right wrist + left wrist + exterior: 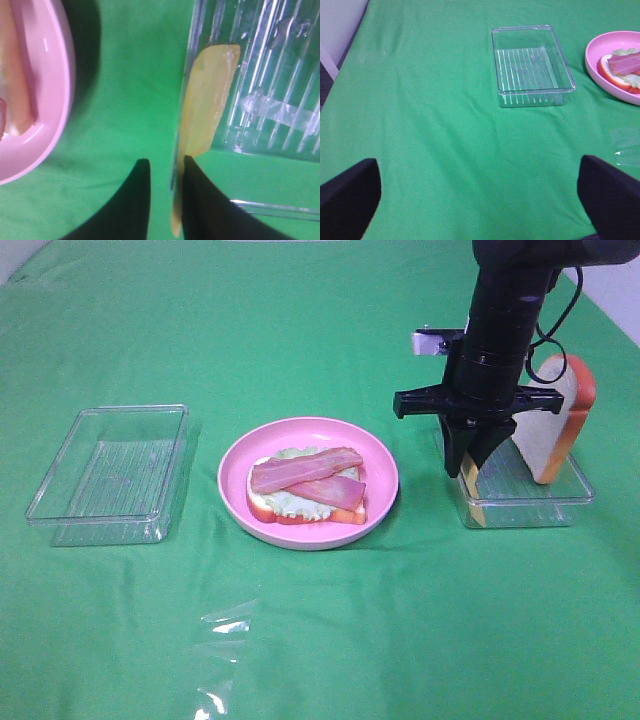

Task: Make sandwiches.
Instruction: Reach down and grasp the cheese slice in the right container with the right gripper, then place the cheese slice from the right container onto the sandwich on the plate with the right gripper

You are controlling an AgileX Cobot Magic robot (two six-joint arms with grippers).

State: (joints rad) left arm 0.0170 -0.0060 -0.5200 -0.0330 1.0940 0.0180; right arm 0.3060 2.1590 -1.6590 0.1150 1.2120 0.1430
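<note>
The sandwich in the making lies on a pink plate (pixel 381 456): a bread slice (pixel 300 514) topped with lettuce (pixel 288 502) and two bacon strips (pixel 305 470). A yellow cheese slice (pixel 207 100) stands on edge against the left wall of the right clear tray (pixel 530 502). My right gripper (pixel 166 160) points down over that wall, its jaws narrowed around the cheese's edge with a sliver of green cloth still showing beside one finger. A second bread slice (pixel 556 425) leans upright in the same tray. My left gripper (pixel 480 200) hovers wide open over bare cloth.
An empty clear tray (pixel 110 465) sits left of the plate. A crumpled piece of clear film (pixel 225 660) lies on the green cloth near the front edge. The right arm's black body rises above the right tray.
</note>
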